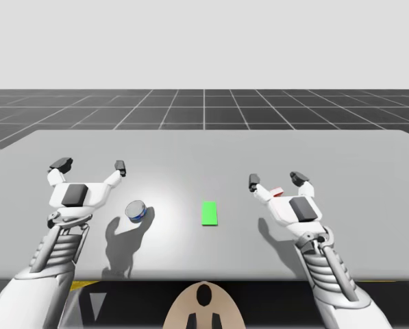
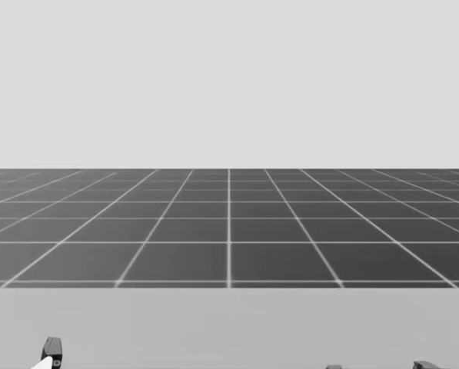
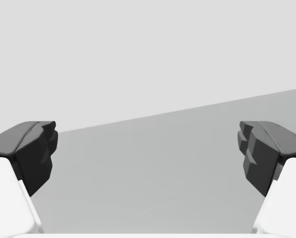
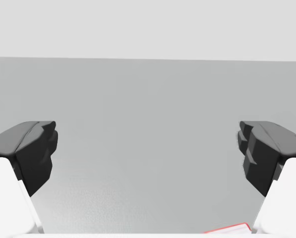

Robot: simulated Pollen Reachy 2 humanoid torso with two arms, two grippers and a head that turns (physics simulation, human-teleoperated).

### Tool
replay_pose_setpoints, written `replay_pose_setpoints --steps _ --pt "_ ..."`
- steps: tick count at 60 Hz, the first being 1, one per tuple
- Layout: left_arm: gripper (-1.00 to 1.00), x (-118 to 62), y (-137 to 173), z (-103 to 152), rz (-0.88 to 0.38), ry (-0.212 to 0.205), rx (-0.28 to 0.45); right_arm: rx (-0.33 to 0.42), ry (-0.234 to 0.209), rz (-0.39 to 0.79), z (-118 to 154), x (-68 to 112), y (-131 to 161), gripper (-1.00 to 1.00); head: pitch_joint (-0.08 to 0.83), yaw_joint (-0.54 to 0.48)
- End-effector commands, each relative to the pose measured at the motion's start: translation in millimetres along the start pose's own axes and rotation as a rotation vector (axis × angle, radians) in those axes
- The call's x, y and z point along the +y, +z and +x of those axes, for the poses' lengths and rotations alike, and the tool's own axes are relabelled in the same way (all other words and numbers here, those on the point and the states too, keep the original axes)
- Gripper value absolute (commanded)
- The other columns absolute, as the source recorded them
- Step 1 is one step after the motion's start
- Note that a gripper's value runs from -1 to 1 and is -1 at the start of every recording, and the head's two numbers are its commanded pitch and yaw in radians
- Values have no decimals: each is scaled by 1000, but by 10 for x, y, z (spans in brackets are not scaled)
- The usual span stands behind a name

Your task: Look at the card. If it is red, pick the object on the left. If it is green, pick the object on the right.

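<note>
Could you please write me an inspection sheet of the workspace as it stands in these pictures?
Surface: grey table, plain and flat.
Job's things: green card lying flat at the middle; blue can to its left; red and white object to its right, partly hidden under my right gripper.
Clutter: nothing seen.
Grippers: left gripper open, beside the blue can, holding nothing; right gripper open, above the red and white object, not shut on it.
Cables: nothing seen.
Surroundings: dark gridded floor beyond the table, under a pale backdrop.
</note>
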Motion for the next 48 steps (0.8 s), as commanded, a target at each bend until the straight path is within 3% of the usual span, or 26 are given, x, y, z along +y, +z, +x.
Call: replay_pose_setpoints --steps 1,5,11,48 --pt "-1000 0 8 -4 -4 -13 -4 0 -43 -27 -34 84 24 -1000 21 -1" --pt "-1000 2 8 -3 -3 -13 -3 3 -64 -8 -21 86 21 -1000 29 0" --pt "-1000 2 10 -1 -3 -12 -5 2 -58 -12 -25 78 5 -1000 77 2" --pt "-1000 -1 12 -12 -21 -46 -11 6 -65 -33 -30 59 -18 -1000 628 -9"
